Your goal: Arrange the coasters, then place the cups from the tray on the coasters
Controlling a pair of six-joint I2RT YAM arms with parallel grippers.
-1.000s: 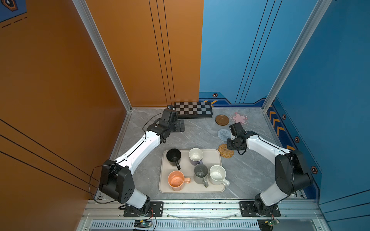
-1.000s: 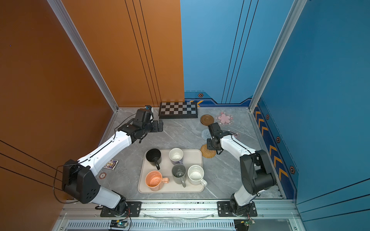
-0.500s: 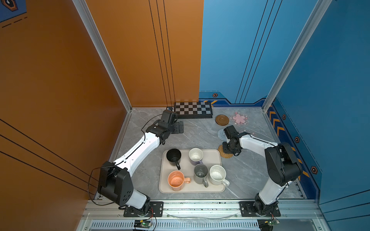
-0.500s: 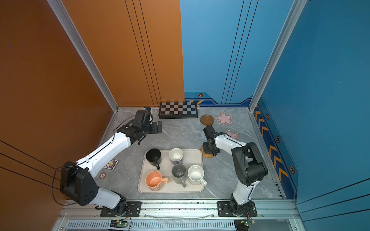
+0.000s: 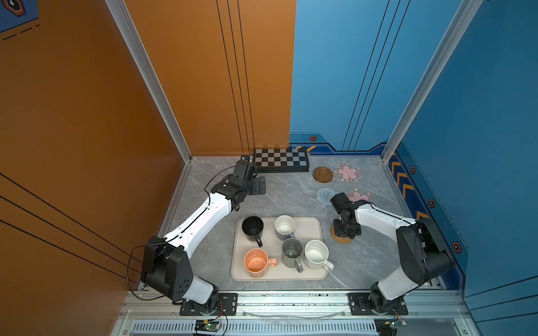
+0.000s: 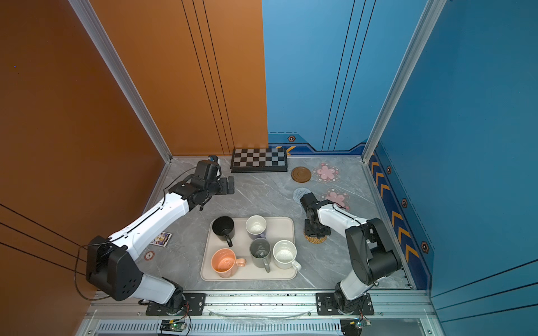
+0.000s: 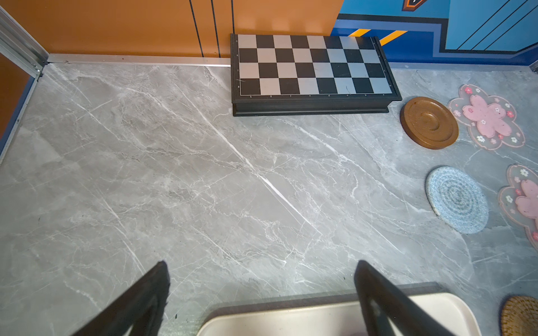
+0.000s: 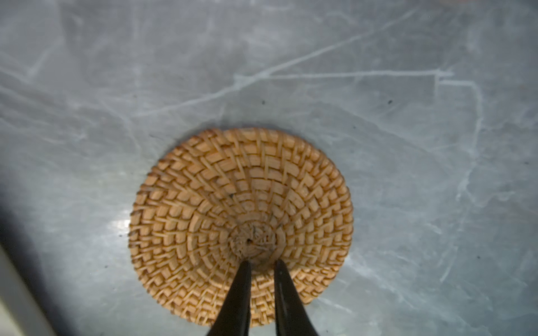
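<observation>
My right gripper (image 8: 262, 261) points straight down, shut on the woven rattan coaster (image 8: 233, 189) with its tips at the centre knot; this coaster (image 5: 340, 240) lies right of the cream tray (image 5: 311, 224). The brown wooden coaster (image 5: 323, 174), two pink flower coasters (image 5: 348, 172) (image 5: 357, 194) and the blue-grey coaster (image 5: 325, 195) lie at the back right. On the tray stand the black (image 5: 252, 228), lavender (image 5: 284, 227), grey (image 5: 292, 251), white speckled (image 5: 316, 253) and orange (image 5: 256, 263) cups. My left gripper (image 5: 262, 186) hangs open and empty behind the tray.
A black-and-white checkerboard (image 5: 280, 160) lies against the back wall. A small card (image 6: 162, 239) and a red-ringed disc (image 6: 149, 255) lie on the marble left of the tray. Walls close the table on three sides.
My right gripper swung from beside the blue-grey coaster onto the rattan coaster, narrowed its jaws, and the coaster shifted right and toward the front. The left arm barely moved.
</observation>
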